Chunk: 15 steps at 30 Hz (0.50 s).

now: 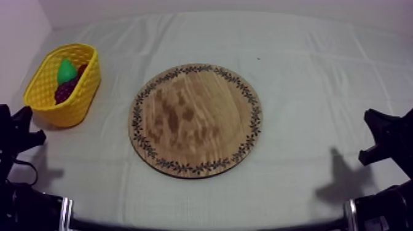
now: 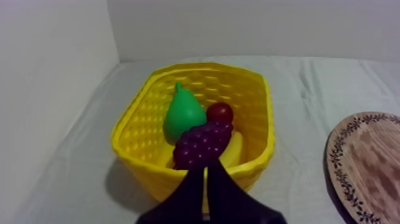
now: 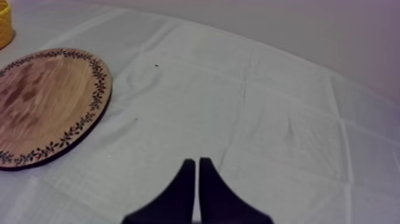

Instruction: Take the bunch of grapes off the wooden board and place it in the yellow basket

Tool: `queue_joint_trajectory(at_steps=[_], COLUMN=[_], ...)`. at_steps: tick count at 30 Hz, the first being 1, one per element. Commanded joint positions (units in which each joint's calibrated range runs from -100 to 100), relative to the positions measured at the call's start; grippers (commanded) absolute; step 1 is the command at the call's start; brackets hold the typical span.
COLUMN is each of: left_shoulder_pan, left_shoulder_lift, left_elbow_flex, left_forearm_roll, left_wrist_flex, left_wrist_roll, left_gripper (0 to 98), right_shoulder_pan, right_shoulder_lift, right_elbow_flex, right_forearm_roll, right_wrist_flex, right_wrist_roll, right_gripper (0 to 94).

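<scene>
Left gripper (image 2: 206, 171) near basket (image 2: 266, 113) rim

My left tool (image 2: 205, 170) hangs just in front of the yellow basket (image 2: 138, 156). Its two black fingers lie together as a narrow wedge with nothing between them, the tips near the basket's closest wall. Inside the basket the bunch of grapes (image 2: 202, 145) lies on the banana (image 2: 236, 149). The green pear (image 2: 183, 116) stands upright behind the grapes, and the small red fruit (image 2: 219, 111) sits just beside the pear, against the bunch. The basket stands on the cloth-covered surface (image 2: 297, 89) near a pale wall (image 2: 53, 89). The round wooden board (image 2: 372, 167) with its patterned rim lies apart from it.
</scene>
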Motion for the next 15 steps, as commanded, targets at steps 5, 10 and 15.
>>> queue_joint_trajectory(at_steps=[5, 10, 15], left_shoulder_pan=[-0.2, -0.2, -0.3], left_shoulder_lift=[0.0, 0.0, 0.0], left_elbow_flex=[0.0, 0.0, 0.0], left_forearm_roll=[-0.02, -0.02, -0.02], left_wrist_flex=[0.1, 0.2, 0.3], left_wrist_roll=[3.9, 4.6, 3.5], left_gripper=[0.0, 0.0, 0.0], right_shoulder_pan=[0.0, 0.0, 0.0], right_shoulder_lift=[0.0, 0.0, 0.0], right_elbow_flex=[0.0, 0.0, 0.0], right_forearm_roll=[0.0, 0.0, 0.0], right_wrist_flex=[0.0, 0.0, 0.0], right_wrist_roll=[0.0, 0.0, 0.0], right_gripper=[0.4, 0.4, 0.4])
